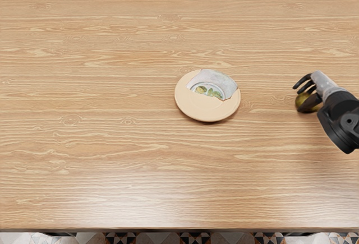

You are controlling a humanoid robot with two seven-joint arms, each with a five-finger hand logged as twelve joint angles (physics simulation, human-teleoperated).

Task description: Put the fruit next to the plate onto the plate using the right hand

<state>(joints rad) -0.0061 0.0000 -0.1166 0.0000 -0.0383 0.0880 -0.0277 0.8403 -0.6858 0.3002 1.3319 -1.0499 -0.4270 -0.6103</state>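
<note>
The table [112, 171] is pale wood with long, streaked grain. Near its right edge, the dark fingers of the right hand [310, 87], on a glossy black forearm, are curled closed around a small, rounded, olive-brown fruit [303, 103]. Well apart to the left, mid-table, lies a round, smooth-rimmed tan plate [193, 107] with a grey-white patch bearing green marks.

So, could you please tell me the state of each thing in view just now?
plate: flat on the table, with a grey-green patch on its far half.
fruit: right of the plate, apart from it, not yet on it.
right hand: at the picture's right edge, fingers curled around the fruit.
</note>
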